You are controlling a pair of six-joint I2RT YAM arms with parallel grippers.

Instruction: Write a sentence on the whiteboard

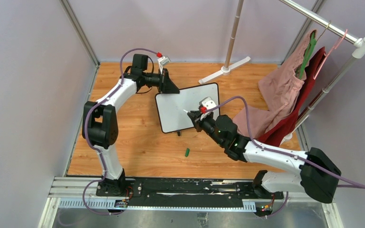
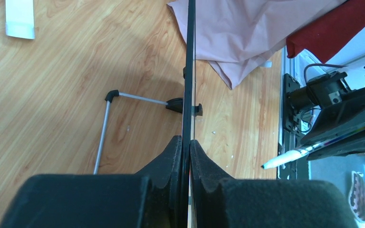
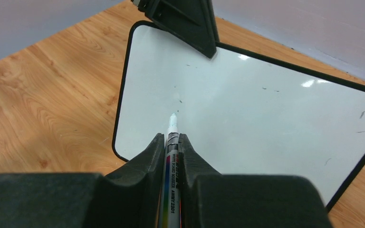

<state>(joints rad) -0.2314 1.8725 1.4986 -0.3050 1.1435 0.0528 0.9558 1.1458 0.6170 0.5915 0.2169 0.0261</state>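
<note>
We are looking at a surface [image 1: 138, 142] of warm wood grain, closed in by plain pale walls. A metal clothes rack [image 1: 313, 19] is standing at the right with a soft pink cloth [image 1: 280, 90] and a red cloth [image 1: 309, 85] draping down from it.

The whiteboard [image 1: 180, 107] is sitting near the middle of the surface, turned at an angle. It is a flat rectangle with rounded corners and a thin black border. Its glossy white face is showing only a few tiny dark specks [image 3: 180, 100] in the right wrist view.

The left gripper [image 1: 171, 88] is pinching the board's far left edge. In the left wrist view we are seeing the board edge-on as a thin black line [image 2: 188, 71], with the black fingers pressing against it from both sides [image 2: 185, 142]. A thin wire prop [image 2: 105, 123] is slanting down behind the board to the wood.

The right gripper [image 1: 193, 116] is clamping a marker [image 3: 172, 142], a white barrel with a rainbow stripe and small print. The marker's pale tip is pointing at the board's face near its lower left part. We cannot tell whether the tip is touching.

A small green cap [image 1: 187, 152] is lying on the wood, just in front of the board.
</note>
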